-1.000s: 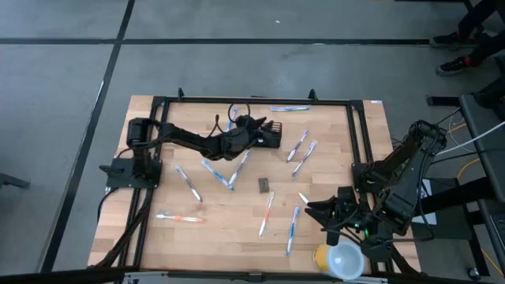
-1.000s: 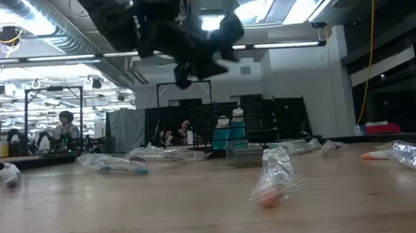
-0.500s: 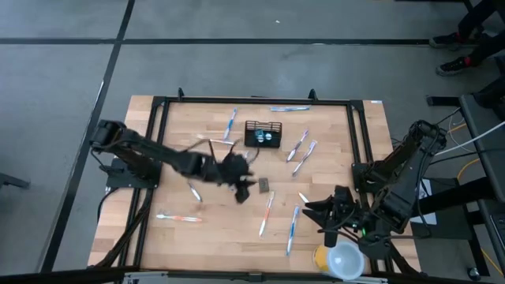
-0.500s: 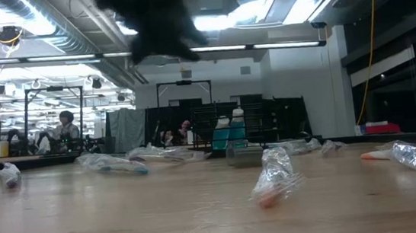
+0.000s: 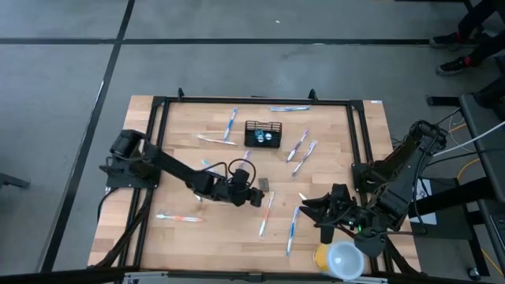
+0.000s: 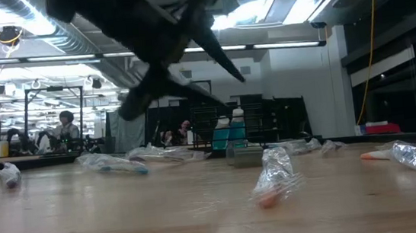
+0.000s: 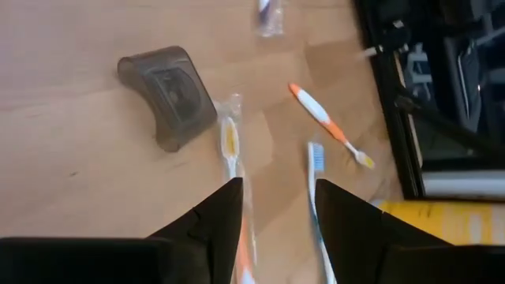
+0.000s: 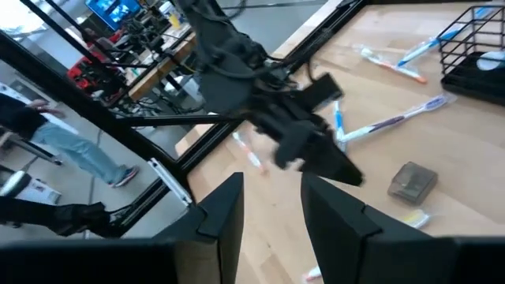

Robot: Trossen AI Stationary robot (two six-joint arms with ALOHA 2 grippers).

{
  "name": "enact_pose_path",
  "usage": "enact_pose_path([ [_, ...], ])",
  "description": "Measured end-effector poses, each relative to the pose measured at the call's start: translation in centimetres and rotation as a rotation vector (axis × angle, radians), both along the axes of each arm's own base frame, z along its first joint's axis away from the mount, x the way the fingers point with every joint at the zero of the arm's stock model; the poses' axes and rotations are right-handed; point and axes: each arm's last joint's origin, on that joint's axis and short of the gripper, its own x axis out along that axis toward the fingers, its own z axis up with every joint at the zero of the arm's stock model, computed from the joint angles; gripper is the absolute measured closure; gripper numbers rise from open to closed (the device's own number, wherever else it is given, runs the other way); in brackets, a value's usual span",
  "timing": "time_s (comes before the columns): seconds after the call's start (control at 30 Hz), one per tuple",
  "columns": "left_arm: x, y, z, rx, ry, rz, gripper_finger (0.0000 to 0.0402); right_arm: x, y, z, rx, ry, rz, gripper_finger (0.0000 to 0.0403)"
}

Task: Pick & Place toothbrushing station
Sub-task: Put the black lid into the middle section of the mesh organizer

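Observation:
The toothbrushing station, a black mesh holder, stands on its base at the table's far middle, with no gripper on it. Slim toothbrushes lie scattered flat on the wood, among them a wrapped one, a blue one and an orange one. My left gripper hovers open over the table's middle, beside a small grey block, with nothing between its fingers. Raised at the near right, my right gripper is open and holds nothing.
A round yellow cup with a pale lid stands at the near right edge, under the right arm. More toothbrushes lie at the far edge, near the holder and at the near left. A black frame rims the table.
My left gripper has swung from over the holder at the far middle toward the near edge, sinking a little and rolling its wrist, and now hangs over the table's middle. The holder stays standing where it was.

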Motion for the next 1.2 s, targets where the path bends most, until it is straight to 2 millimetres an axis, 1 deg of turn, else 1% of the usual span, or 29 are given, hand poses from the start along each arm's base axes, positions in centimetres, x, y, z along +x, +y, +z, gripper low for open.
enact_pose_path([
  [0.1, 0.5, 0.3, -1.3, 0.000, 0.011, 0.011, 0.0243, -0.1, 0.3, 0.2, 0.007, -0.018, 0.009, 0.0272],
  [0.27, 0.8, 1.2, -2.5, 0.006, 0.052, 0.052, 0.0246, -0.1, 0.6, 0.5, 0.011, -0.046, 0.022, 0.0272],
  [0.47, 1.0, 2.0, -2.5, 0.040, 0.055, 0.085, 0.0256, 0.0, 0.9, 1.0, -0.002, -0.074, 0.037, 0.0272],
  [0.73, 1.2, 3.2, -2.6, 0.061, 0.083, 0.066, 0.0258, 0.1, 1.0, 1.2, -0.016, -0.086, 0.041, 0.0273],
  [1.2, 1.1, 3.5, -3.1, 0.070, 0.114, 0.070, 0.0258, 0.1, 1.1, 1.4, -0.009, -0.103, 0.039, 0.0273],
])
